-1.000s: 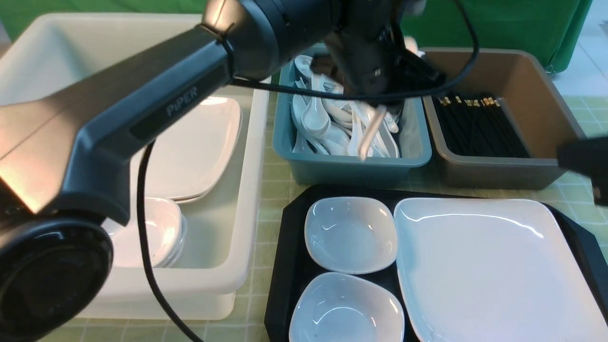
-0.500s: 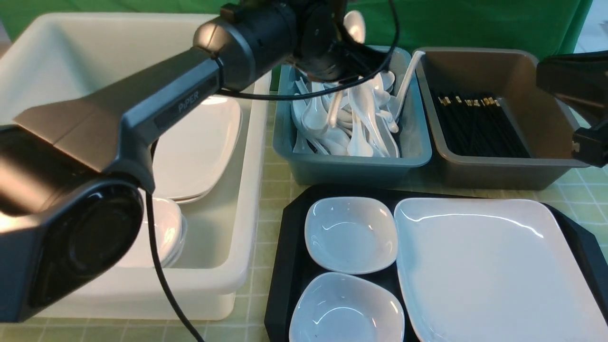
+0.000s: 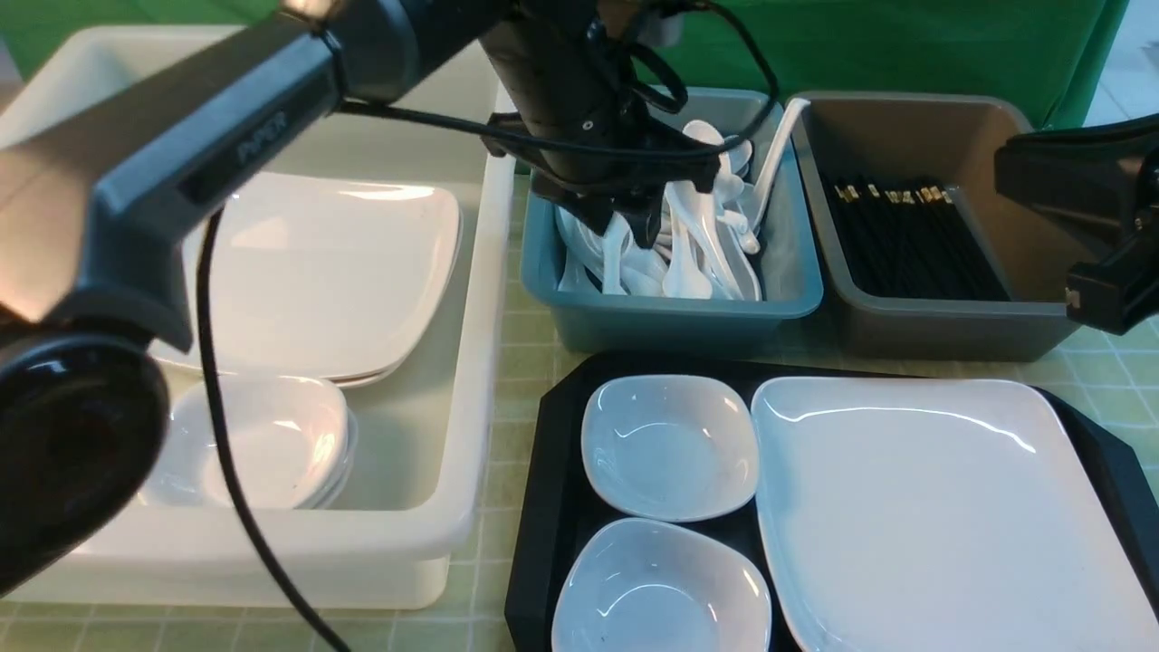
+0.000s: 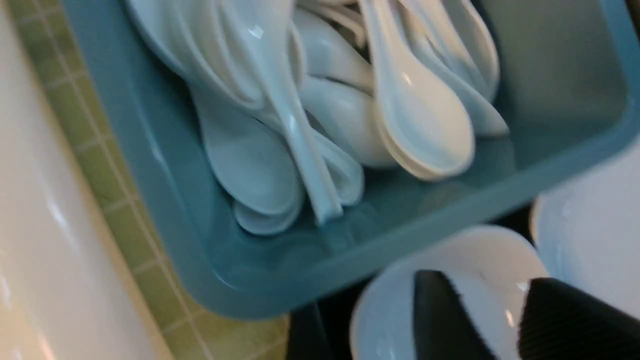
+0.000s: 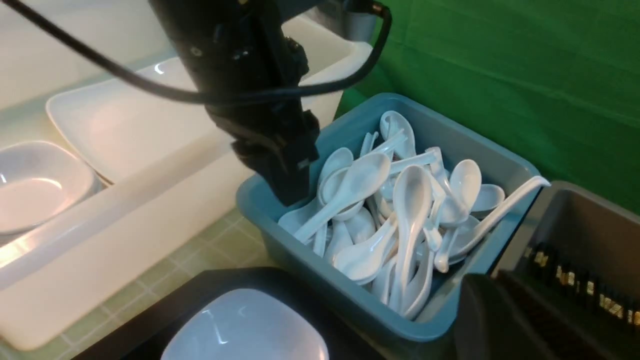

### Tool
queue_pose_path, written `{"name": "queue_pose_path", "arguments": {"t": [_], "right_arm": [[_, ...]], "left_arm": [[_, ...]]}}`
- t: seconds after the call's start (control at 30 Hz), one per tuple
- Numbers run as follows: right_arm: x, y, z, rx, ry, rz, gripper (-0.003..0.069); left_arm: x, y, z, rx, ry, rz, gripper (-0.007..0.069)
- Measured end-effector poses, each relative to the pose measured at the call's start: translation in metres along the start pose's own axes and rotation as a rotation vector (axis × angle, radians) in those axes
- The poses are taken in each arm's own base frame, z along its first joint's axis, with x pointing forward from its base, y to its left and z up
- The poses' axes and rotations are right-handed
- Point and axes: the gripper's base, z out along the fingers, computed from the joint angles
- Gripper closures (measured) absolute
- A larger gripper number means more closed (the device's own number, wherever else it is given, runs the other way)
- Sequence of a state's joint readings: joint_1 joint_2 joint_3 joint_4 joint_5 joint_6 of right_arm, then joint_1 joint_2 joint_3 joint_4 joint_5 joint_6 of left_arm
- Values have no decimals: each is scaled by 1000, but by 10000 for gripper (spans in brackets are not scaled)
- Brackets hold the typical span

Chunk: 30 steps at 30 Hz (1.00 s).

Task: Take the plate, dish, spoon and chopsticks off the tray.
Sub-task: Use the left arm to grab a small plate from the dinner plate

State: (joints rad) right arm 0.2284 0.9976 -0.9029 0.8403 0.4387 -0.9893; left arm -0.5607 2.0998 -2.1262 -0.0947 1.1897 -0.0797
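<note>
Left pincer (image 3: pixel 625 226) hangs over the blue tub (image 3: pixel 670 317), fingers apart and empty; whether the right pincer (image 3: pixel 1109 294) is parted cannot be told. Nearer the robot than the left one lies the black tray (image 3: pixel 552 471), bearing the large white plate (image 3: pixel 914 507) to its right and two small dishes (image 3: pixel 668 448) (image 3: pixel 661 589). Beneath that pincer heap white soup spoons (image 3: pixel 688 263); chopsticks (image 3: pixel 914 240) lie in the brown tub (image 3: pixel 951 330) rightward.

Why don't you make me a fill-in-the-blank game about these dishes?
1. The spoons lie in the ___ tub.
2. The tray holds ___ small dishes.
3. The chopsticks are ___ in colour.
4. The biggest thing on the tray is a white ___.
Missing words: blue; two; black; plate.
</note>
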Motion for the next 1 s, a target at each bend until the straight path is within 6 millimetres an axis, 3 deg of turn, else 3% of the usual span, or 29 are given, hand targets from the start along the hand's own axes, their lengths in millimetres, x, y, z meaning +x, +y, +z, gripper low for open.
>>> {"name": "queue_pose_path", "arguments": {"t": [0.07, 0.2, 0.33, 0.47, 0.73, 0.83, 1.0], "right_arm": [[1, 1, 0, -13, 9, 7, 645], [4, 7, 0, -72, 49, 19, 644], [7, 11, -1, -115, 80, 21, 641], [9, 13, -1, -148, 104, 19, 640], [9, 14, -2, -148, 104, 18, 640], [9, 14, -2, -148, 104, 18, 640], [9, 14, -2, -148, 104, 18, 640]], "left_arm": [[17, -22, -8, 91, 50, 52, 603], [63, -55, -4, 140, 206, 109, 634], [85, -56, 6, 61, 286, 168, 616], [91, -49, 18, -7, 321, 160, 522], [103, -44, 72, -45, 443, 150, 192], [107, -41, 86, -58, 476, 154, 134], [108, -42, 94, -45, 471, 149, 116]]}}
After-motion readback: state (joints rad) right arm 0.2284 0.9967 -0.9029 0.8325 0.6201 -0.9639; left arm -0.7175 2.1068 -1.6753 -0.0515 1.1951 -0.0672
